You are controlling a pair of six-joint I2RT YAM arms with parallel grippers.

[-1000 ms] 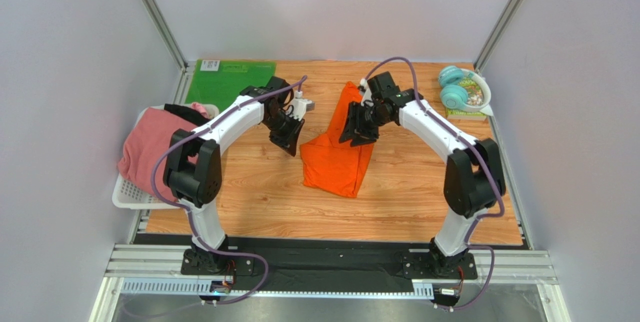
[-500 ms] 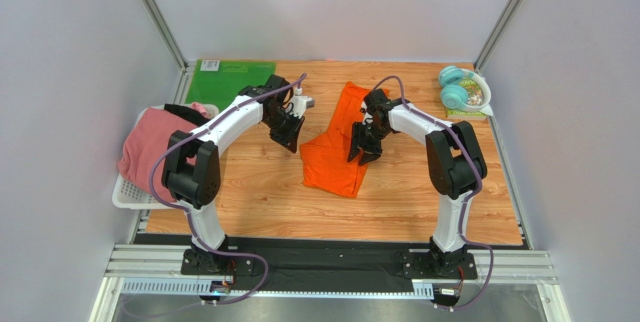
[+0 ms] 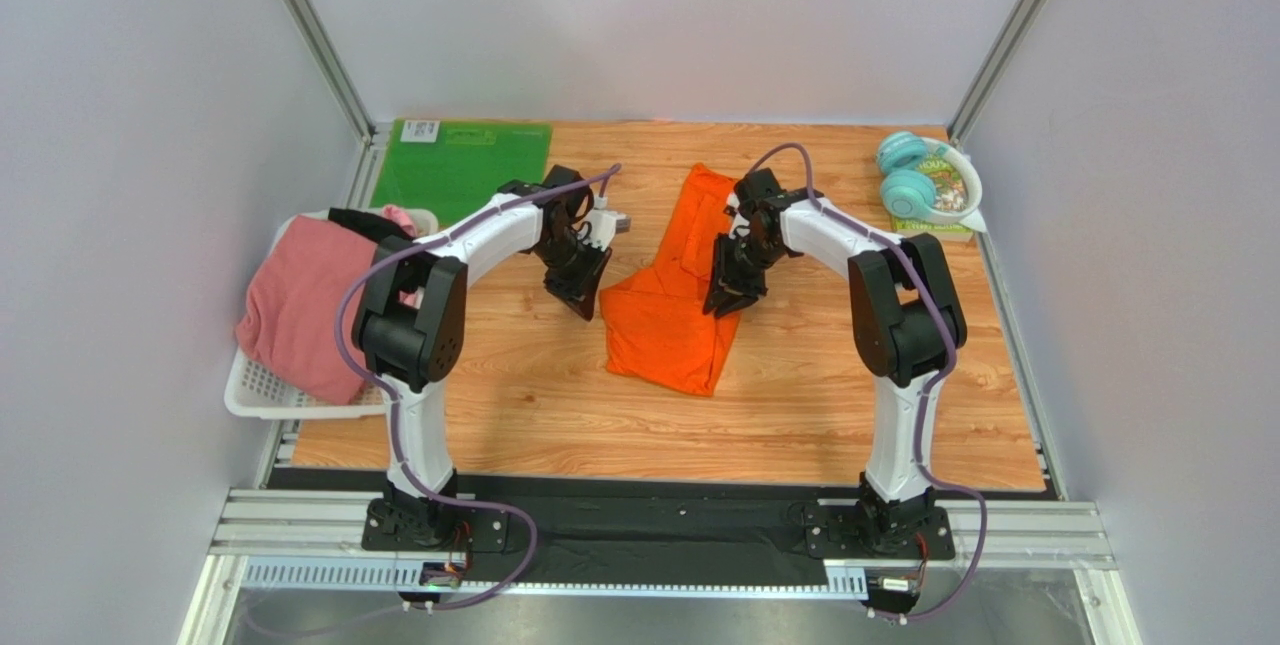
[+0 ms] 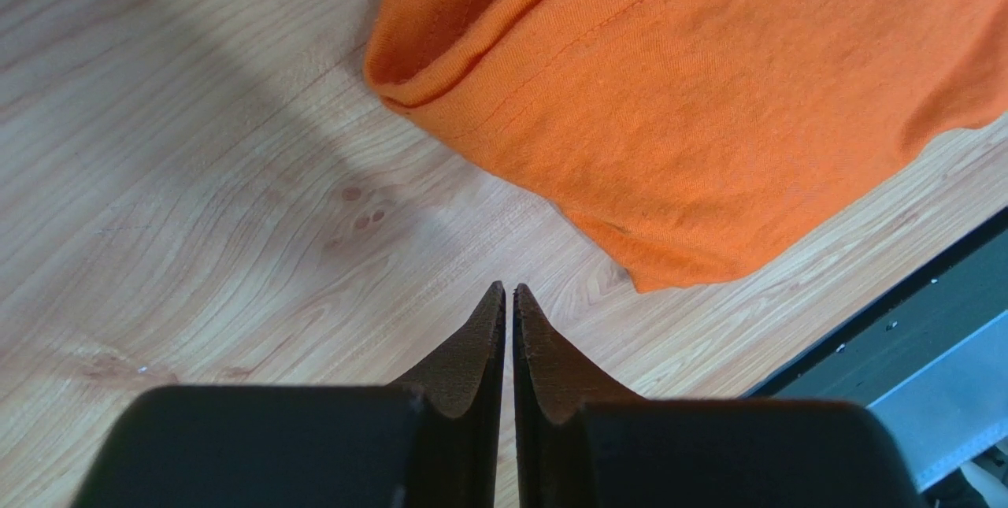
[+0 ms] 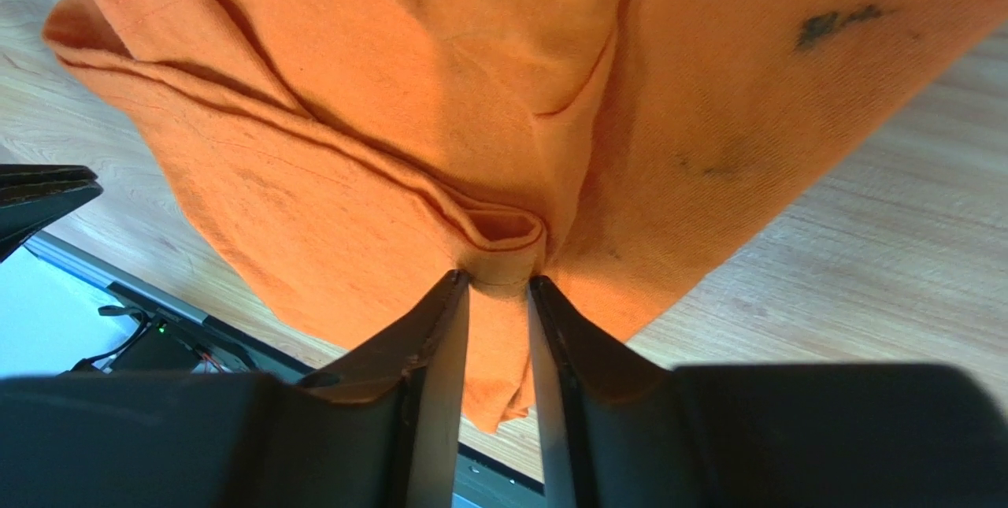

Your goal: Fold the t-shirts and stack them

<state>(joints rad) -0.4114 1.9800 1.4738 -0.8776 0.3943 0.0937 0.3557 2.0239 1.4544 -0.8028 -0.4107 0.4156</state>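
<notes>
The orange t-shirt (image 3: 666,318) lies crumpled and half folded on the wooden table (image 3: 526,390), mid-table. My right gripper (image 3: 730,296) is down on the shirt's right side. In the right wrist view its jaws (image 5: 498,281) pinch a raised fold of the orange cloth (image 5: 355,83). My left gripper (image 3: 580,290) hovers just left of the shirt. Its fingers (image 4: 509,291) are shut with nothing between them, above bare wood, and the orange t-shirt (image 4: 710,95) lies just beyond them. A pink t-shirt (image 3: 298,300) and a black one (image 3: 364,225) lie in the white basket (image 3: 253,387) at the left.
A green mat (image 3: 458,158) lies at the back left of the table. Teal headphones (image 3: 908,177) rest on a booklet at the back right. Grey walls and metal posts enclose the table. A black rail runs along the near edge.
My right gripper has come down onto the orange t-shirt's right side and narrowed its jaws on a fold. My left gripper has moved slightly toward the shirt and stayed shut.
</notes>
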